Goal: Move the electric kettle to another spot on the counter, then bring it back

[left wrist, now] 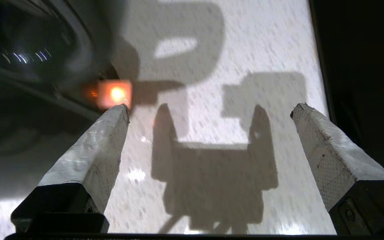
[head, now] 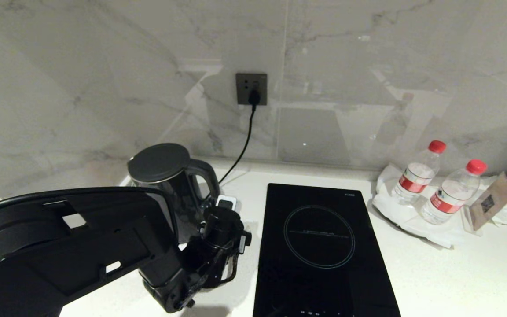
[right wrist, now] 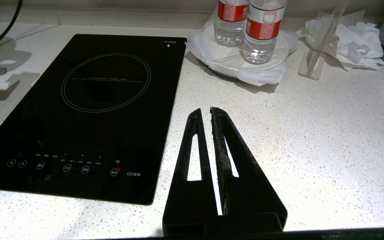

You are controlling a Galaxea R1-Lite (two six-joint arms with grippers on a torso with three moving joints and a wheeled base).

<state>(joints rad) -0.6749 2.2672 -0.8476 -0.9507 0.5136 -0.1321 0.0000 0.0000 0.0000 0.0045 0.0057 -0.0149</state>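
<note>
1 electric kettle (head: 170,176) stands just behind the spread left tool (left wrist: 208,110).

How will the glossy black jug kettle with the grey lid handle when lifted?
The glossy black jug kettle looks rigid, but its shiny wall is probably slippery, so the curved side handle seems the safer hold. Tall and narrow, it may tip if pushed high. The open left pincer holds nothing.
</note>
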